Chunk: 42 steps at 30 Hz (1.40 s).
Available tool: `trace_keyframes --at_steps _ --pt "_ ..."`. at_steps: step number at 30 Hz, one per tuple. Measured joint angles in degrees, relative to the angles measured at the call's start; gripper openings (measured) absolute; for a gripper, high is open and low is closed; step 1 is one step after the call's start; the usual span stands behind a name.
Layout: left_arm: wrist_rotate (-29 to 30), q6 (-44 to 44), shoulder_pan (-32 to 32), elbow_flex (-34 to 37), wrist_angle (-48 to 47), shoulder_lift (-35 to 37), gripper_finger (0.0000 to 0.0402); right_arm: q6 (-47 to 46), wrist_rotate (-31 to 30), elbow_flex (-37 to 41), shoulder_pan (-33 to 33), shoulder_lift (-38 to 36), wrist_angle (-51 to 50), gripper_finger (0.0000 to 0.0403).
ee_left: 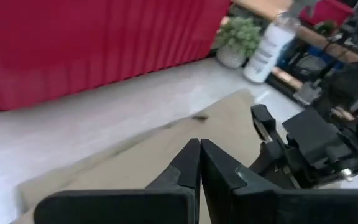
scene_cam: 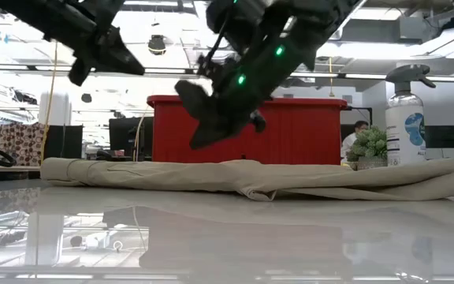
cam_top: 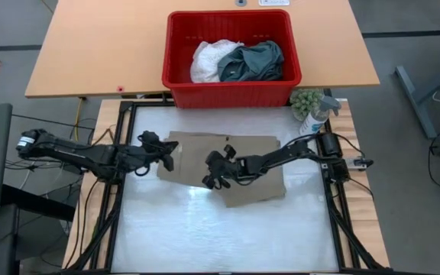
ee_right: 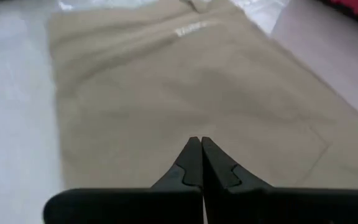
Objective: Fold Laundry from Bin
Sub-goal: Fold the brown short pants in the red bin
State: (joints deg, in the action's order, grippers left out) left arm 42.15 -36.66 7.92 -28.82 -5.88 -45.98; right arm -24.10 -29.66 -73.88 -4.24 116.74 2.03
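A beige-khaki garment (cam_top: 228, 168) lies flat on the white table top, folded into a rough rectangle; it also shows in the low view (scene_cam: 251, 177). The red bin (cam_top: 231, 57) stands on the wooden table beyond the far edge and holds a white garment (cam_top: 208, 59) and a dark teal-green one (cam_top: 254, 61). My left gripper (cam_top: 165, 155) is shut and hangs high over the beige garment's left end (ee_left: 135, 168). My right gripper (cam_top: 211, 182) is also shut. It hovers just above the garment's middle (ee_right: 191, 93), slanting down, and the low view shows it clear of the cloth (scene_cam: 199, 130).
A spray bottle (cam_top: 317, 116) and a small potted plant (cam_top: 305, 101) stand at the table's far right corner, next to the bin. Black frame rails (cam_top: 121, 191) run along the table's sides. White table surface (cam_top: 205, 237) stretches from the garment to the near edge.
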Motion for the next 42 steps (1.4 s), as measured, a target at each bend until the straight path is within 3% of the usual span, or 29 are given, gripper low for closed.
trace_keyframes --at_steps 5,13,22,28,32,34,36,39,42 --pt "-0.4 -4.9 2.1 0.0 -9.6 3.2 0.0 0.0 1.8 -0.8 0.9 3.1 -0.3 0.0016" --pt "1.8 -8.1 7.1 0.0 -11.4 3.6 0.0 -2.0 5.3 -0.8 1.3 5.4 -0.5 0.0016" --pt "4.6 -13.9 14.0 0.0 -13.2 3.5 0.0007 1.5 6.1 -0.9 0.3 -8.4 -4.7 0.0032" --pt "-4.6 -9.8 19.2 0.0 -10.8 0.5 0.0075 7.0 13.2 -0.9 -3.5 -15.0 -10.3 0.0059" --pt "-12.1 -8.5 20.9 0.0 -7.6 -2.6 0.0144 9.0 12.3 -0.8 -7.8 -20.7 -18.4 0.0106" --pt "-12.6 -14.0 20.9 0.0 -12.0 -4.4 0.0174 8.5 8.8 -0.8 -10.1 -23.7 -23.5 0.0139" --pt "-10.0 -25.5 20.4 0.0 -19.1 -6.4 0.0196 6.7 4.8 -0.8 -12.3 -26.6 -28.0 0.0177" --pt "-2.1 -48.7 20.4 0.1 -27.5 -9.1 0.0211 1.5 -1.2 -0.8 -15.4 -30.0 -35.9 0.0228" --pt "4.9 -62.9 21.2 0.0 -30.3 -9.4 0.0215 -3.4 -4.0 -0.8 -17.6 -32.4 -42.7 0.0258"
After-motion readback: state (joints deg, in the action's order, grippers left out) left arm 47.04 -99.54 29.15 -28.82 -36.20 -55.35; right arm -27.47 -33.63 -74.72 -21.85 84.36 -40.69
